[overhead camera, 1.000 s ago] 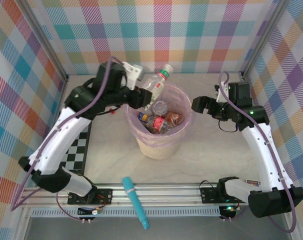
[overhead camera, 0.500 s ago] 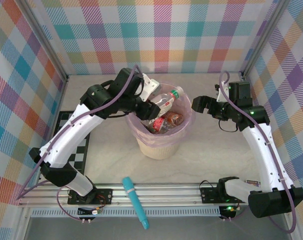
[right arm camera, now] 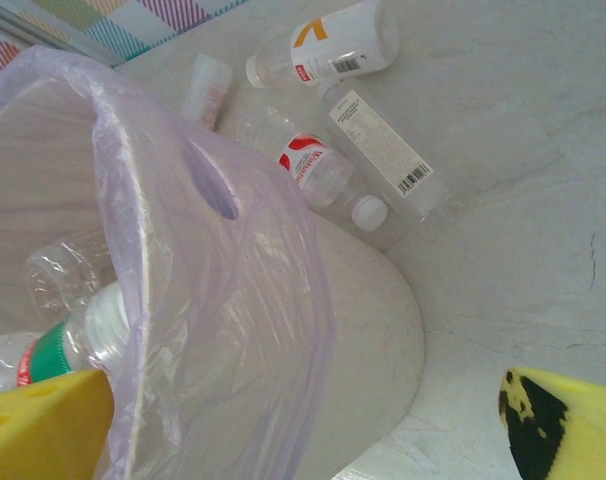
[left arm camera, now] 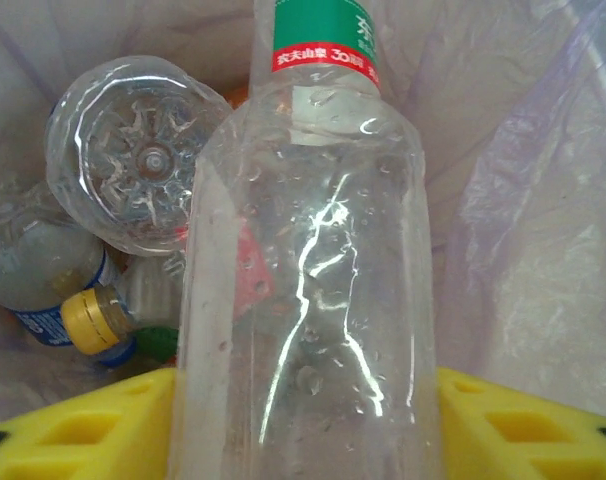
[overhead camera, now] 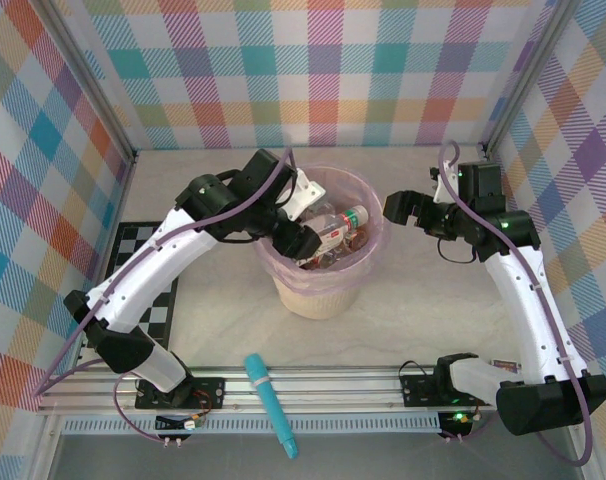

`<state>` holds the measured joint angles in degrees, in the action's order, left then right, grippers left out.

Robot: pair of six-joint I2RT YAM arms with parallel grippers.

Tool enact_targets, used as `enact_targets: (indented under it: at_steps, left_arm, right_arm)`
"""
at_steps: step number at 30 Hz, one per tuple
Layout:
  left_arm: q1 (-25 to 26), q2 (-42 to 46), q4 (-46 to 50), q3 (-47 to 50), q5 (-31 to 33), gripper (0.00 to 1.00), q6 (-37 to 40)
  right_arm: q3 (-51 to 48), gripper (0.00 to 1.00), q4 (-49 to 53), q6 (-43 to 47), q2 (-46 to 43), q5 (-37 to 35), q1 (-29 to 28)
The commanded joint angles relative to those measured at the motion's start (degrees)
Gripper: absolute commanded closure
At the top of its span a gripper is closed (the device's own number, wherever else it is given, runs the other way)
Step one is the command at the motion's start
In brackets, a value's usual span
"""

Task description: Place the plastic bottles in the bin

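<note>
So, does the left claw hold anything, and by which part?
Left claw: clear plastic bottle with green label, lower body between the fingers; whether gripped, unclear.

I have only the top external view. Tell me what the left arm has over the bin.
Observer: The left wrist view shows a clear bottle with a green and red label between the left gripper's yellow fingers, neck pointing into the bin.
Operator: Report what lies under it.
Observer: A yellow-capped bottle lies there, beside a crumpled bottle seen base-on.
Operator: Check the table for bottles not yet binned.
Observer: The right wrist view shows several lying on the table beside the bin, among them an orange-marked bottle, a red-and-white bottle and a barcode-labelled bottle.
</note>
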<state>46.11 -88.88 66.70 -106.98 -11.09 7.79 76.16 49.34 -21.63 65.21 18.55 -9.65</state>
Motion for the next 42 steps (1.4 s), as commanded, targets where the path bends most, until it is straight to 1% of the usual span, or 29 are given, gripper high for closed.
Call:
enact_targets:
  at_steps: [1, 6, 10, 11, 13, 16, 21, 24, 27, 35, 37, 42]
  left_arm:
    - [0.67, 1.53, -1.11, 0.62, -0.07, 0.32, 0.82]
    - [0.69, 1.88, -4.56, -2.27, -4.36, 0.23, 0.86]
    - [0.65, 1.89, -6.89, -3.86, -2.5, 0.21, 0.78]
    - [0.72, 1.71, -7.48, -4.0, -1.62, 0.22, 0.74]
    - [0.7, 1.03, -7.89, -3.72, -1.01, 0.27, 0.56]
    - [0.73, -0.61, -7.55, -2.94, -1.8, 0.35, 0.08]
    - [0.74, -1.26, -9.63, 3.14, -3.23, 0.44, -2.59]
    - [0.92, -0.48, -11.47, 8.14, -2.65, 0.45, -3.78]
    - [0.91, -0.46, -11.55, 10.87, -1.31, 0.47, -4.3]
    - [0.92, -0.34, -11.04, 11.24, -1.39, 0.51, -4.89]
    - [0.93, 0.37, -10.92, 10.25, -1.67, 0.5, -4.72]
    - [0.62, 3.23, -12.59, 6.42, -1.16, 0.31, -4.93]
  right_arm:
    - [2.65, 0.01, 0.01, 1.24, 0.18, 0.85, 0.1]
    - [4.28, 0.01, 0.32, 1.78, 1.34, 1.7, 0.11]
    - [4.27, 0.01, 0.19, 1.83, 1.76, 2.2, 0.07]
    - [4.17, 0.01, 0.23, 1.9, 1.73, 2.12, 0.07]
    - [4.09, 0.01, 0.23, 2.14, 1.78, 2.1, 0.07]
    - [4.0, 0.01, 0.32, 2.25, 1.89, 2.08, 0.05]
    - [3.91, 0.01, 0.07, 2.21, 2.11, 2.14, 0.07]
    - [3.85, 0.01, -0.2, 2.03, 2.31, 2.37, 0.07]
    - [3.77, 0.01, -0.29, 2.03, 2.32, 2.58, 0.07]
    - [3.5, 0.01, -1.11, 1.65, 2.42, 3.08, 0.07]
    - [4.41, 0.01, -1.09, 1.85, 2.79, 3.16, 0.1]
    - [7.17, 0.01, -0.62, 1.86, 4.42, 2.68, 0.09]
